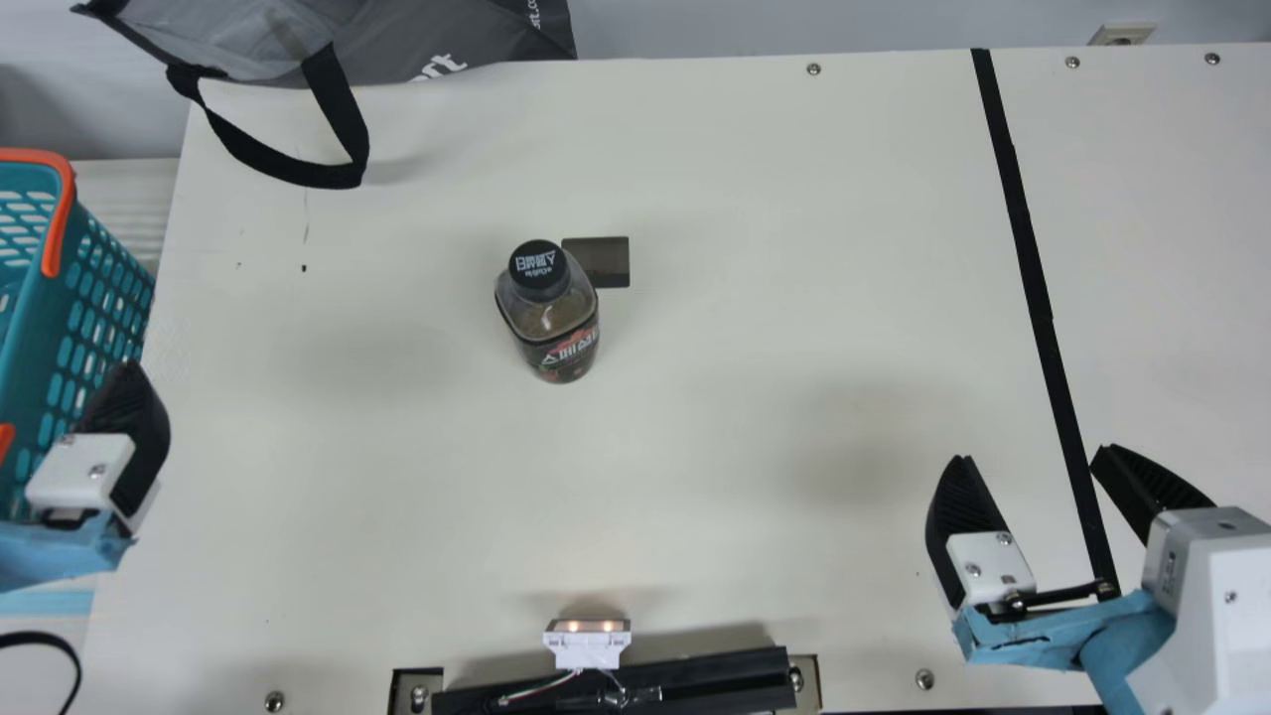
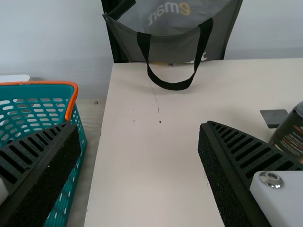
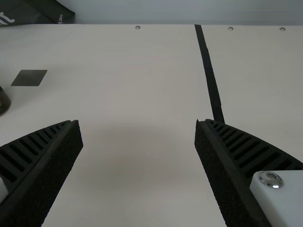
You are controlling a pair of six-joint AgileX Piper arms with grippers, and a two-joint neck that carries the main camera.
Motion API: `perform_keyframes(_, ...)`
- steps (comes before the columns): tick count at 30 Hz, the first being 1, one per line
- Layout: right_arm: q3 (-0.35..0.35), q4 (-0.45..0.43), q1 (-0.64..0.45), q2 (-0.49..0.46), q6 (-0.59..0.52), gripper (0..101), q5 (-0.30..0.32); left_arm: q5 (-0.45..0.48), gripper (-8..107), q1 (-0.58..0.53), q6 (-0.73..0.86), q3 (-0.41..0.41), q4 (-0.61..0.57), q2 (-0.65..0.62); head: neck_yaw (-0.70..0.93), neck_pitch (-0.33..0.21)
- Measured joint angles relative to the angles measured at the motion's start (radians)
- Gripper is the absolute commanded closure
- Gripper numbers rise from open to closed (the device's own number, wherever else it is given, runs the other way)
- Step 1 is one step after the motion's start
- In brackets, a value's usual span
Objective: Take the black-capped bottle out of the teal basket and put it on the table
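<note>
The black-capped bottle [image 1: 568, 343] stands upright on the table [image 1: 745, 348], cap [image 1: 537, 268] uppermost, outside the teal basket [image 1: 94, 298]. Its location is left of the table's middle, in the area between the two arms, well apart from both tools. A printed label wraps the bottle's lower body.

The left tool [image 1: 139, 437] is at the left edge of the main view, by the basket. The left wrist view shows its two ribbed fingers [image 2: 246, 156] set wide, with nothing between them. The right tool [image 1: 1033, 455] is over the right part of the table, near the black strip [image 1: 1038, 288]. Its fingers are also wide apart and hold nothing.

The basket has perforated walls and an orange handle [image 1: 62, 214]; it is positioned beside the left edge of the table. A flat, dark rectangular piece [image 1: 608, 262] lies near the bottle, on the side toward the wall. A grey bag [image 1: 447, 40] is at the table's far edge, toward the left, with its black strap [image 1: 288, 169] looped over the surface. A small lit module [image 1: 586, 645] is at the near edge.
</note>
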Motion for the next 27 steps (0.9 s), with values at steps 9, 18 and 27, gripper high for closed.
perform_keyframes(9,0.0,0.0,0.0,0.0,0.0,10,0.0,0.025,-8,0.045,0.079,0.014,-0.064,-0.062,0.0,0.0)
perform_keyframes(18,0.0,0.0,0.0,0.0,0.0,10,0.0,0.076,-8,0.1,0.197,0.026,-0.17,-0.142,0.0,0.0)
perform_keyframes(27,0.0,0.0,0.0,0.0,0.0,10,0.0,0.144,-8,0.201,0.345,0.024,-0.315,-0.215,0.0,0.0)
